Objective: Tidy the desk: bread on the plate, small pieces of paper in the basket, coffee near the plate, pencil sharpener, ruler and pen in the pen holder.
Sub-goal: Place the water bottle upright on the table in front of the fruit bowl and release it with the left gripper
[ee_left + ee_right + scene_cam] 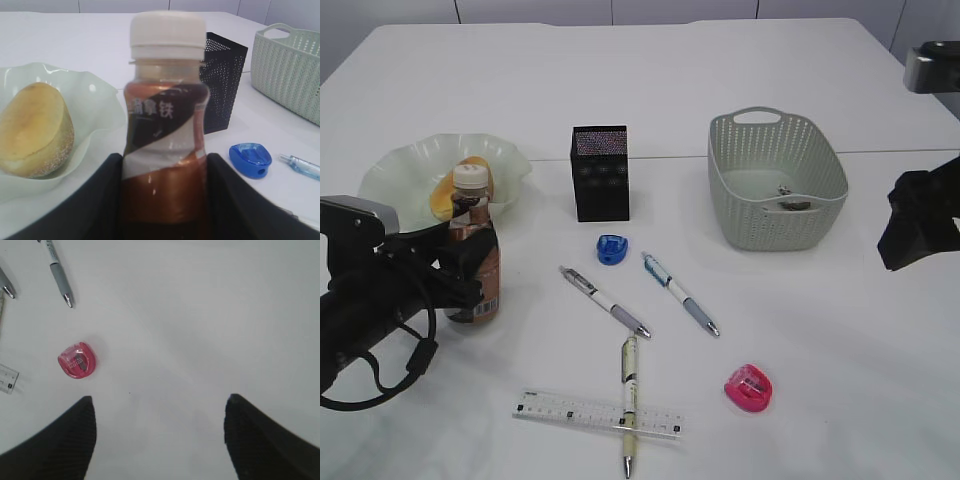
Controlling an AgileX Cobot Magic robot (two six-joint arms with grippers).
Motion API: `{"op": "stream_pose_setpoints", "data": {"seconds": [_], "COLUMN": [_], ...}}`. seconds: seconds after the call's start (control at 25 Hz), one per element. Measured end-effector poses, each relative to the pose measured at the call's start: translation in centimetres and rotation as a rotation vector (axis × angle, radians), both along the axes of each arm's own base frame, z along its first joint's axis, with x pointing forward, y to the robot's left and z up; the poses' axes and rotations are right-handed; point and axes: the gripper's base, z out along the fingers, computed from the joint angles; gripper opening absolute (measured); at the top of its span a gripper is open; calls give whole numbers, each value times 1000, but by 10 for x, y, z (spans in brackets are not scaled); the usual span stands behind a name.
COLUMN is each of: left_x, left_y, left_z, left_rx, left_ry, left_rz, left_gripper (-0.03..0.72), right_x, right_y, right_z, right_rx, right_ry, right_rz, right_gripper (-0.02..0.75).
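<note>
My left gripper (pixel 460 268) is shut on the brown coffee bottle (pixel 474 245), which stands beside the pale green wavy plate (pixel 400 165); in the left wrist view the bottle (pixel 165 130) fills the space between the jaws (pixel 165 200). The bread (pixel 32 130) lies on the plate (pixel 100 107). The black pen holder (pixel 600 172) stands mid-table. A blue sharpener (pixel 611 249), a pink sharpener (pixel 750 388), three pens (pixel 605 301) (pixel 680 293) (pixel 629 400) and a clear ruler (pixel 598 414) lie on the table. My right gripper (pixel 157 435) is open and empty above bare table, right of the pink sharpener (pixel 77 360).
A grey-green basket (pixel 775 180) with small paper scraps inside stands at the right of the pen holder. The yellow pen lies across the ruler near the front edge.
</note>
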Motion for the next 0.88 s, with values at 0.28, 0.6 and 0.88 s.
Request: {"op": "stream_pose_setpoints", "data": {"seconds": [0.28, 0.6, 0.88], "left_x": [-1, -4, -10], "left_y": [0, 1, 3], "left_z": [0, -2, 2], "left_rx": [2, 10, 24], "left_ry": [1, 11, 15], "left_rz": [0, 1, -2], "left_gripper": [389, 418, 508], "right_x": [0, 0, 1], "right_y": [0, -1, -2], "right_z": [0, 0, 0], "right_rx": [0, -18, -31], "right_ry": [0, -5, -8], "right_rz": [0, 4, 6], "right_gripper": [583, 584, 583]}}
